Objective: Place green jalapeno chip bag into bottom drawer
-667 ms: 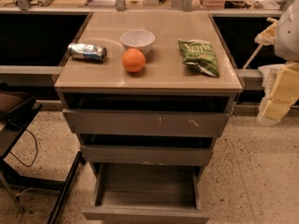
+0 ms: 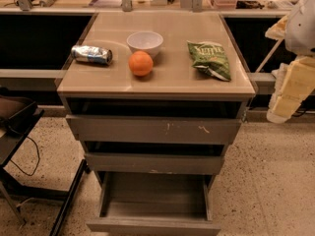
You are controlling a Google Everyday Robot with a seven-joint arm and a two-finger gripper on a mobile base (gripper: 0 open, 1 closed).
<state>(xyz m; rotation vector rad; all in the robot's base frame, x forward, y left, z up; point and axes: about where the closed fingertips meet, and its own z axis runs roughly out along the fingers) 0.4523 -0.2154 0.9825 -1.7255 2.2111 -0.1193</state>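
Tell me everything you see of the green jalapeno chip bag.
The green jalapeno chip bag is a small, crinkled dark-green foil packet with pale lettering and white patches. It lies flat on the right side of the cabinet top, right of the bowl, touching nothing else. The gripper hangs beyond the cabinet's right edge, clear of it.

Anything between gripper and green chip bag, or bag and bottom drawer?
Nothing visible. Gripper hangs right of the cabinet; the crinkled dark-green foil chip bag lies nearest it. The lowest grey metal drawer is pulled out.
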